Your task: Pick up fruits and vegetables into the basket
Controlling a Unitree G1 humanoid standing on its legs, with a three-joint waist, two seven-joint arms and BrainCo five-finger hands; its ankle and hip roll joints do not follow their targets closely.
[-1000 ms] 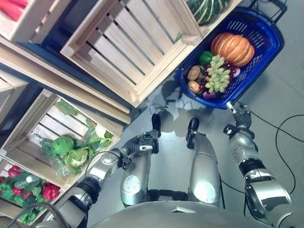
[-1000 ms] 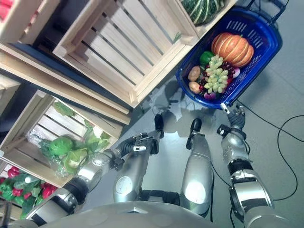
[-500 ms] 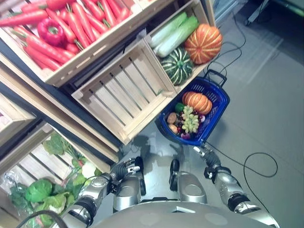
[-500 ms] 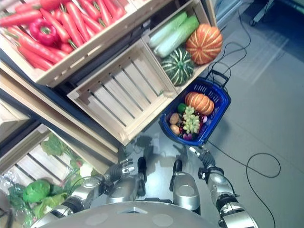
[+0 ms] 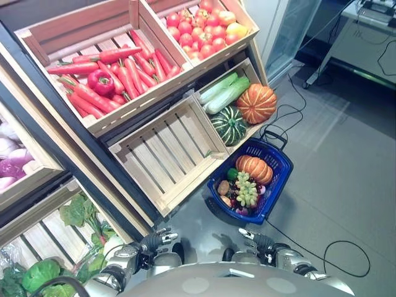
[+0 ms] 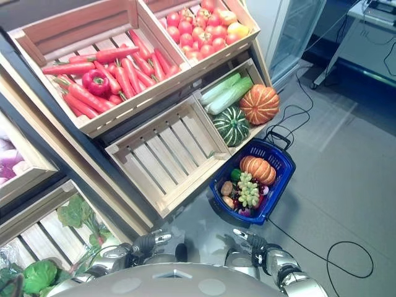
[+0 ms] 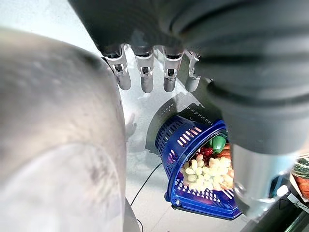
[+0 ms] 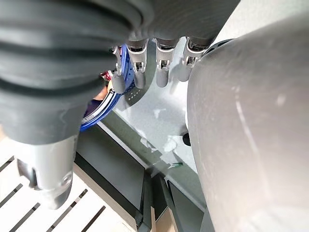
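A blue plastic basket (image 5: 276, 177) stands on the floor in front of the shelves. In it lie an orange pumpkin (image 5: 253, 168), green grapes (image 5: 246, 192), a potato (image 5: 223, 187) and a green pepper (image 5: 232, 174). My left hand (image 5: 157, 238) hangs low at the bottom of the view, open and holding nothing. My right hand (image 5: 254, 239) is also low, open and empty, a short way in front of the basket and apart from it. Past the left hand's fingers (image 7: 145, 78) the basket (image 7: 176, 141) shows. The right hand's fingers (image 8: 161, 66) hang straight beside the basket's rim (image 8: 122, 67).
Wooden crates line the shelves: carrots with a red pepper (image 5: 102, 81), tomatoes (image 5: 199, 32), an empty crate (image 5: 167, 148), and one with a pumpkin (image 5: 256, 103) and green squash (image 5: 229, 124). Leafy greens (image 5: 79, 212) fill the lower left. Open floor lies to the right.
The camera has swung upward, so the whole picture shifted and upper crates came into view. My right hand, earlier at the basket's near rim, is now apart from it. The basket stays put.
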